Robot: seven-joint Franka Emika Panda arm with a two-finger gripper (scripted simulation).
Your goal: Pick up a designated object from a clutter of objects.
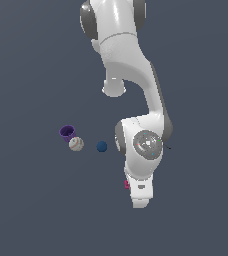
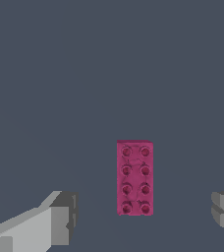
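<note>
Brick [image 2: 135,177], pink and studded, lies flat on the counter [image 2: 109,74] between the fingers of the open, empty hand [image 2: 143,219], its long axis crosswise to their closing line, untouched.

A plain, flat slate-grey floor [image 1: 31,210] fills both views under even light

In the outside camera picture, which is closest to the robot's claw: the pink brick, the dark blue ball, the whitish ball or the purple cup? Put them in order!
From the gripper, going by the exterior view:
1. Small magenta-pink studded brick: right beside the hand, mostly hidden behind it.
2. Dark blue ball: toward that view's left.
3. Whitish ball: farther left.
4. Purple cup: farthest left, touching or almost touching the whitish ball.
</note>
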